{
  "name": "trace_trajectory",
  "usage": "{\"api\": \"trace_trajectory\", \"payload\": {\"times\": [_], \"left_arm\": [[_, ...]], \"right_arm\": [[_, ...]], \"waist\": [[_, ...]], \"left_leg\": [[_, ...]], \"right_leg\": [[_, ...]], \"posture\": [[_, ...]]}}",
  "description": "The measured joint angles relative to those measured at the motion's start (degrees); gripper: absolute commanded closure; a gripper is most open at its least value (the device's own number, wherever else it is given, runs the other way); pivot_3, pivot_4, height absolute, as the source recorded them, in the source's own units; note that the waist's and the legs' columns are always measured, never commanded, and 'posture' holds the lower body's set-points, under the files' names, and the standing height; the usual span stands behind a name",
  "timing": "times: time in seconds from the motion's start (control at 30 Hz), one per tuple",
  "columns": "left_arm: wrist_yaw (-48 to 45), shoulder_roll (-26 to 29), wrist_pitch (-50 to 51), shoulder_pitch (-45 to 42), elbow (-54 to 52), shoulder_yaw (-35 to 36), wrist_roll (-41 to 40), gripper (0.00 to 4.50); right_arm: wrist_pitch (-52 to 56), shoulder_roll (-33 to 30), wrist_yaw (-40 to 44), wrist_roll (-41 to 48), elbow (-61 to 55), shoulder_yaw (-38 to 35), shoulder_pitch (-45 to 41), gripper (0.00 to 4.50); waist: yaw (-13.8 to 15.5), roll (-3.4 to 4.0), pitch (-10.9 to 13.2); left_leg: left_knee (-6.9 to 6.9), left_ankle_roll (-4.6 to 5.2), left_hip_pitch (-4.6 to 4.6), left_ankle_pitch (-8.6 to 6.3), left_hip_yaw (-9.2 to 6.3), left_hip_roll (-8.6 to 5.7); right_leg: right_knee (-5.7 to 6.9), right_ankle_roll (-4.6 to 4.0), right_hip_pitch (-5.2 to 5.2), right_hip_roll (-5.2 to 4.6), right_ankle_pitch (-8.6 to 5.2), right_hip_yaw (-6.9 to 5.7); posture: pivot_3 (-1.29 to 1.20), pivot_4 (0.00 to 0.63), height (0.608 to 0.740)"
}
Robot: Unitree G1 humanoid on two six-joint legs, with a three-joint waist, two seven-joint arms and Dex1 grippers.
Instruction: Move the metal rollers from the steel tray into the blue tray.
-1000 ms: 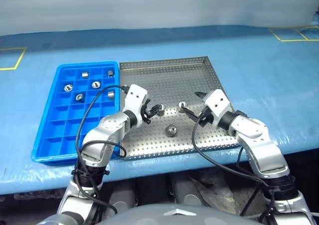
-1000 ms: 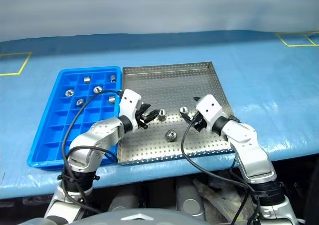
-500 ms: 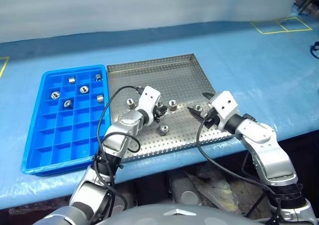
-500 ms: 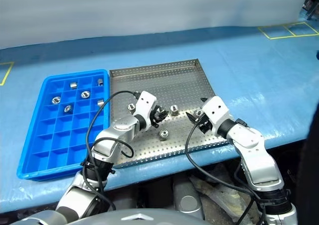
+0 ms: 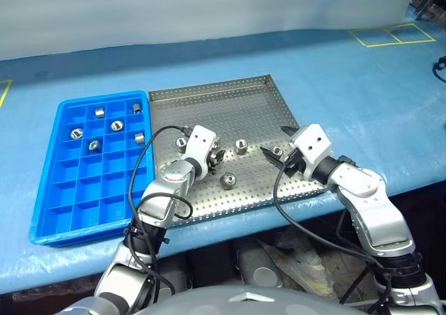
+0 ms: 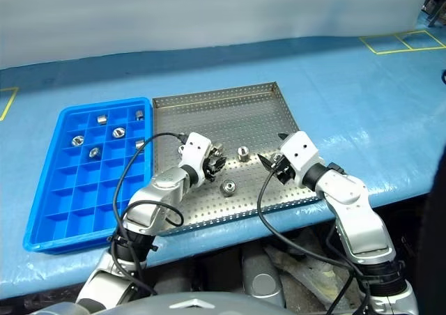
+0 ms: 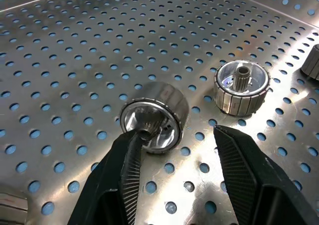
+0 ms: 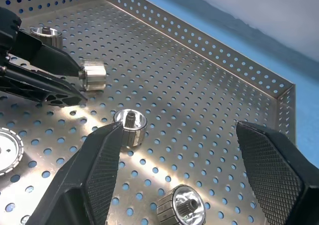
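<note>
Steel tray [image 5: 230,92] is holding five metal rollers [image 5: 227,181]; blue tray [image 5: 42,221] is holding six. Left tool [image 5: 217,157] is gaping partly around one, ungripped; right tool [image 5: 277,148] is gaping wide, empty.

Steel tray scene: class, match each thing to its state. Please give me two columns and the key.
1. left hand
2. right hand
3. blue tray
4. steel tray

A. perforated floor with loose rollers
B. fingers spread wide over the perforated floor
C. grid compartments, rollers in the far rows
D. fingers narrowly apart at a tipped roller

Pairs: 1-D, 2-B, 3-C, 4-A
</note>
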Motion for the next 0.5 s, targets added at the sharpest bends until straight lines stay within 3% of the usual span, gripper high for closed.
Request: {"api": "trace_trajectory", "payload": {"times": [0.33,0.5], "left_arm": [[1.69,-0.22,-0.17,0.03,-0.21,0.13,0.82,2.04],[0.56,2.30,1.62,1.25,-6.41,1.17,0.31,2.04]], "right_arm": [[0.00,0.01,0.61,0.00,0.03,0.59,-0.15,0.69],[0.03,0.01,0.61,0.00,0.03,0.58,-0.16,0.69]], "waist": [[0.17,0.00,0.00],[0.04,0.00,0.00]], "left_leg": [[0.00,0.13,-0.04,-0.08,0.11,-0.01],[0.00,0.13,-0.05,-0.08,0.13,0.01]], "right_leg": [[-0.06,-0.05,-0.04,-0.04,0.07,0.07],[-0.04,-0.05,-0.07,-0.03,0.07,0.09]], "posture": [[-0.25,0.150,0.740],[-0.26,0.150,0.740]]}}
